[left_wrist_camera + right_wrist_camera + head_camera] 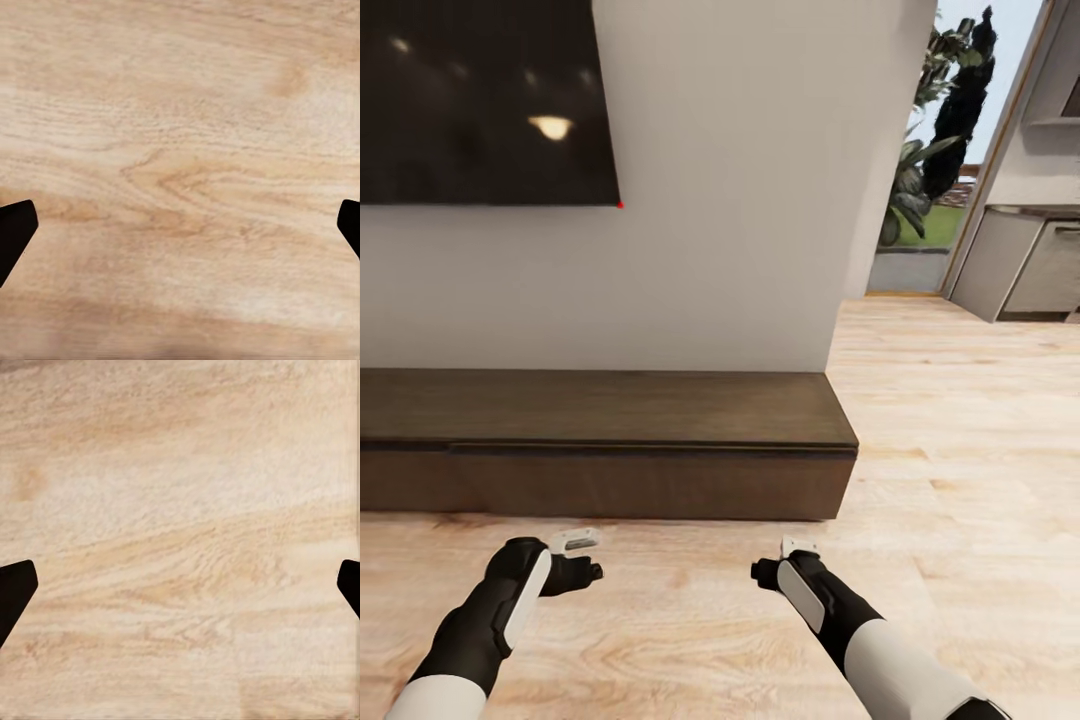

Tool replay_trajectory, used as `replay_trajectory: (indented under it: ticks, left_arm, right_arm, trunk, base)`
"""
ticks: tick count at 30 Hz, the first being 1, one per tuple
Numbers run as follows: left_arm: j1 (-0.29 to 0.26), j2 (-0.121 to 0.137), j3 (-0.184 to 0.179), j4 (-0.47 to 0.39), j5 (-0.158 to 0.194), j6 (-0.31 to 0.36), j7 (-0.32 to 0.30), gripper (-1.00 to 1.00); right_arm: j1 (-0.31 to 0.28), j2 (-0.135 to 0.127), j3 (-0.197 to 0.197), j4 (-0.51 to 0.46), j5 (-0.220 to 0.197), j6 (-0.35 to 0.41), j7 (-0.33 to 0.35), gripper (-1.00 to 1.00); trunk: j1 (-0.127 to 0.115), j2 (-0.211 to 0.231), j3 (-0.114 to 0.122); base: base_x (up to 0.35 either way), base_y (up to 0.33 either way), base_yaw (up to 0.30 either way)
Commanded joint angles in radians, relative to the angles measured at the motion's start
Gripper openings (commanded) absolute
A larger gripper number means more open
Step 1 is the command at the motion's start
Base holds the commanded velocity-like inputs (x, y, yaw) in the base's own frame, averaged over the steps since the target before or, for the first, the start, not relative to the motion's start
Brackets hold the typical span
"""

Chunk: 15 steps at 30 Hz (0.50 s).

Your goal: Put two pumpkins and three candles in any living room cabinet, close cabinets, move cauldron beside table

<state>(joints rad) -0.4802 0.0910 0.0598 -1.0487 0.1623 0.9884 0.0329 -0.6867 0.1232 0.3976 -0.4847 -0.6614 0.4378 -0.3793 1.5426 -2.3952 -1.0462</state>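
Starting at your left, the dark glossy screen hangs flat on the pale wall, and under it runs the cabinet, a long low box of dark brown wood with a matte grained top and plain fronts without handles, all of them shut as far as you can see. Your left gripper hangs low over the floor just short of the cabinet, its fingers spread wide with nothing between them; the left wrist view gives you pale wavy-grained planks between two dark fingertips. Your right gripper sits level with it, nearer the cabinet's right end, equally wide open and empty, over the same smooth light wood. Further right, the floor leads past a doorway with green plants to grey kitchen units. You seem to be between carries, facing the cabinet with free grippers. Next you probably need to turn away and find the pumpkins, candles or cauldron, or else pull a drawer open first.
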Motion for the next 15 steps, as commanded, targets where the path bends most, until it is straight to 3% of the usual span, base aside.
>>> replay_trajectory:
  ticks: [1,7,15]
  left_arm:
    - [0.001,-0.001,-0.001,0.001,0.001,-0.001,0.013,1.00]
    - [0.003,-0.003,-0.003,0.023,0.002,-0.008,0.059,1.00]
    - [0.006,-0.005,0.000,0.106,0.002,-0.039,0.075,1.00]
  right_arm:
    - [0.003,0.000,0.000,0.000,-0.001,0.011,-0.001,1.00]
    - [0.007,-0.006,-0.003,0.000,-0.005,0.028,-0.009,1.00]
    - [0.070,-0.011,-0.001,-0.007,-0.002,0.025,-0.011,1.00]
  trunk:
    - [-0.004,0.007,0.003]
    - [-0.027,0.049,0.022]
    - [-0.058,0.105,0.046]
  base:
    - [-0.043,0.000,0.000]
    - [-0.037,0.000,0.075]
    - [-0.256,0.000,0.222]
